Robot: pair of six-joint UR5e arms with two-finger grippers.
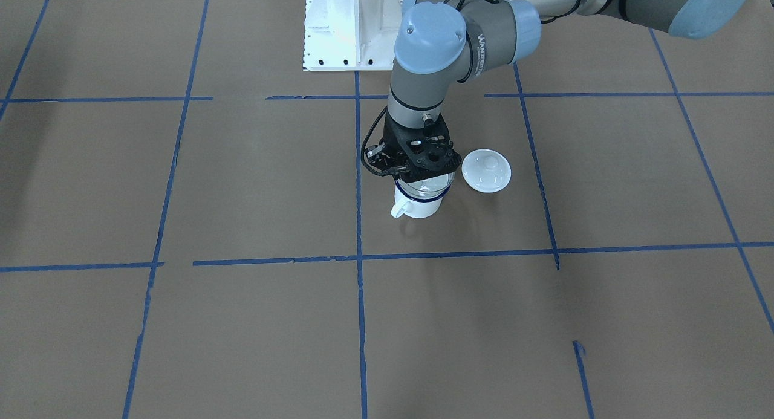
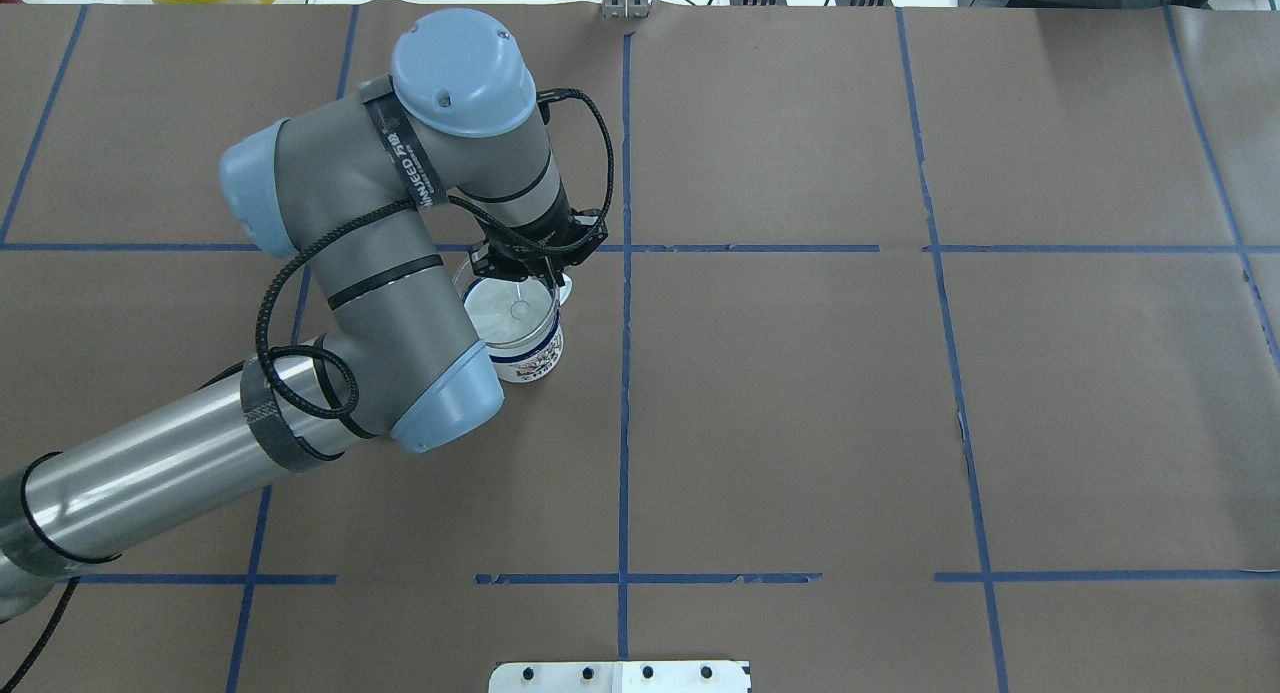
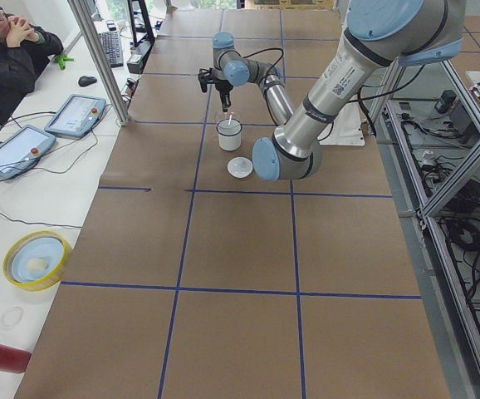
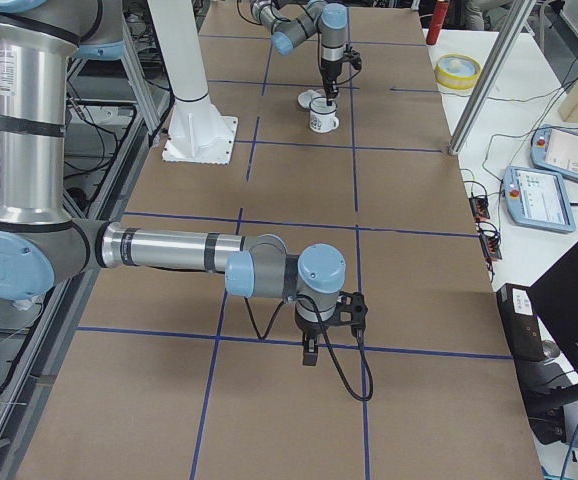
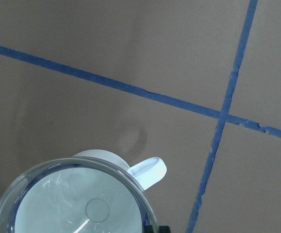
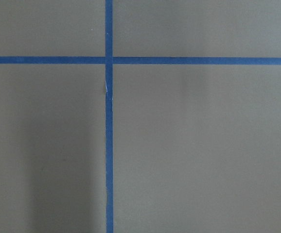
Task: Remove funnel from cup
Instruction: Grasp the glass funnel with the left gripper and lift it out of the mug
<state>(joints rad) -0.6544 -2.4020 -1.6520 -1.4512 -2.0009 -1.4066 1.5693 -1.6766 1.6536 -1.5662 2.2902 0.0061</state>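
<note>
The clear funnel (image 2: 512, 311) sits in the mouth of the white cup (image 2: 530, 361) with a dark blue rim, left of the table's middle. My left gripper (image 2: 530, 273) stands upright over it with its fingers close together on the funnel's far rim. In the front-facing view the gripper (image 1: 423, 172) covers the funnel (image 1: 430, 188) above the cup (image 1: 418, 207). The left wrist view shows the funnel's wide rim (image 5: 72, 204) close up and the cup's handle (image 5: 149, 172) beside it. My right gripper (image 4: 310, 352) hangs low over bare table; I cannot tell if it is open.
A white round knobbed lid (image 1: 487, 170) lies on the table right beside the cup. The robot's white base (image 1: 351, 26) stands behind. A yellow-rimmed bowl (image 3: 36, 259) and tablets sit on the side bench, where a person sits.
</note>
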